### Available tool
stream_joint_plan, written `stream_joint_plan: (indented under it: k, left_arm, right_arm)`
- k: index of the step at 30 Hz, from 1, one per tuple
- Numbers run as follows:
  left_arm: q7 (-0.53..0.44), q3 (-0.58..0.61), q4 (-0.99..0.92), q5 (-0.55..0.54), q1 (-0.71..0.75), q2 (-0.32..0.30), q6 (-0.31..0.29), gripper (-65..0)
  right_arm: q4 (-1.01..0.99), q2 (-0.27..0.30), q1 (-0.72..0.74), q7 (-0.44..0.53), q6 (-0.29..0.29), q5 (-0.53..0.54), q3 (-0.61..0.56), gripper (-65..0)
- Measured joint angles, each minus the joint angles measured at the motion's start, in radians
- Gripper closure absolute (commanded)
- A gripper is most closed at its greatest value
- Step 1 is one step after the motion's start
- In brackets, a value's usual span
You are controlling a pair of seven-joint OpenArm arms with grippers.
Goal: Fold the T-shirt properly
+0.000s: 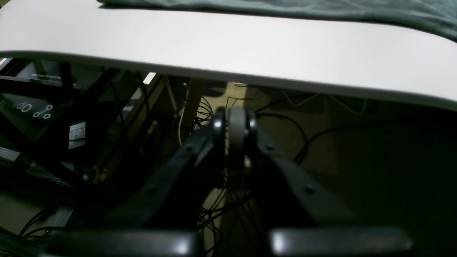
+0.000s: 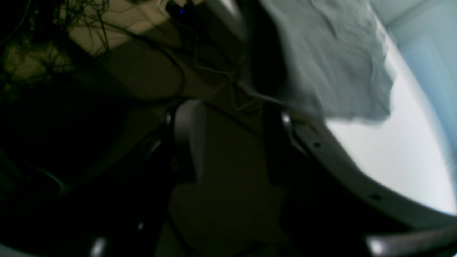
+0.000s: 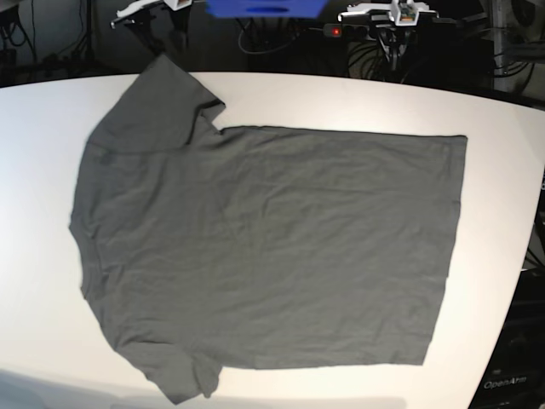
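Observation:
The dark grey T-shirt point(image 3: 272, 247) lies spread flat on the white table point(image 3: 341, 98), collar end to the left, hem to the right, both sleeves out. Both arms show at the top of the base view. In the left wrist view my left gripper point(image 1: 234, 121) is shut on nothing, hanging below and in front of the table point(image 1: 214, 43) edge, with the T-shirt point(image 1: 321, 7) along the top. My right gripper point(image 2: 232, 139) stands open and empty off the table point(image 2: 385, 153) rim, next to a T-shirt point(image 2: 332, 64) sleeve or corner.
Cables point(image 1: 214, 214) and dark frame parts point(image 1: 71, 117) hang under the table. Behind the far edge sit a power strip with a red light point(image 3: 336, 31) and a blue object point(image 3: 264, 8). A black box point(image 3: 511, 383) stands at the lower right.

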Motion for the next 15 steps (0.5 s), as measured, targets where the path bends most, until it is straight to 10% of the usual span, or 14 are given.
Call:
stream_joint_plan:
  k: [15]
  left_arm:
    - [0.003, 0.0, -0.031, 0.0, -0.017, 0.001, 0.0, -1.1]
  right_arm:
    - [-0.001, -0.002, 0.014, -0.047, -0.033, -0.027, 0.001, -26.8]
